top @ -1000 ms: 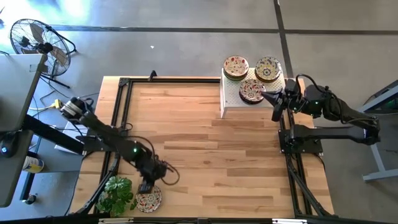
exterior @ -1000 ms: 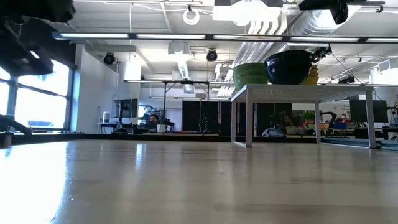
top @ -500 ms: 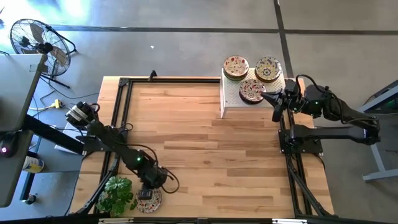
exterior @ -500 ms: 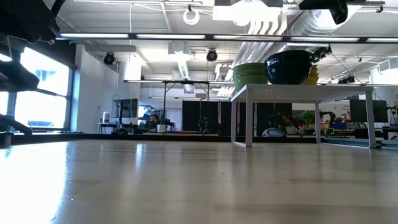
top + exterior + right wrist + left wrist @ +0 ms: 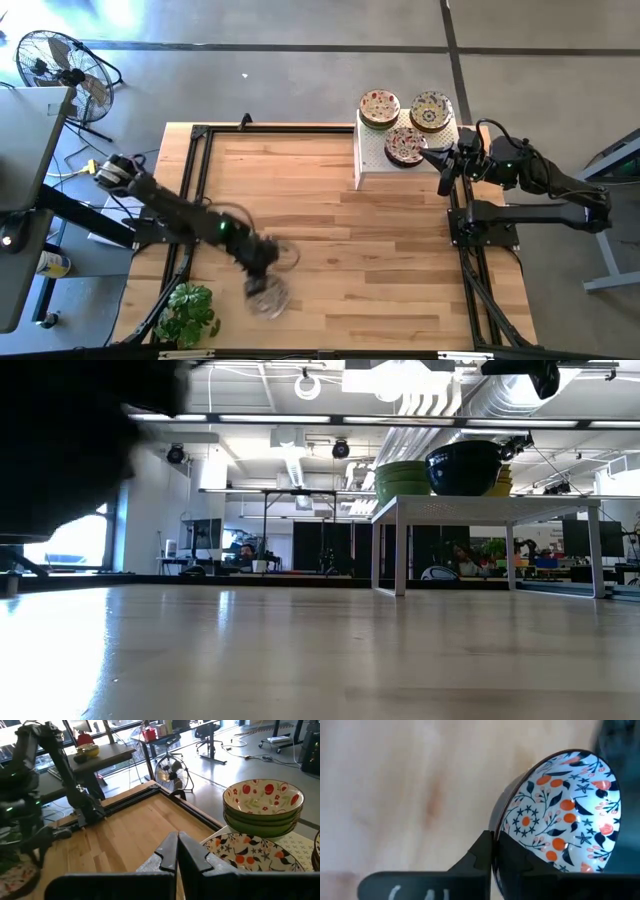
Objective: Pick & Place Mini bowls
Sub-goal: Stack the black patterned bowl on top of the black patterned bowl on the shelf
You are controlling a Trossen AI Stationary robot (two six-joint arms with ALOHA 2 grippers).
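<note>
Left wrist view: left pincer [image 5: 492, 857] clamps mini bowl [image 5: 560, 815] rim.

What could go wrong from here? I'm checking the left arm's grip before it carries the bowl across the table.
The left gripper is shut on only the rim of the mini bowl, which hangs tilted, so it might pivot or slip out during a fast swing.

The stand already holds three stacks of bowls, so little room is left and setting another down could knock one.

The right gripper, shut, waits beside the stand and may crowd the approach.
</note>
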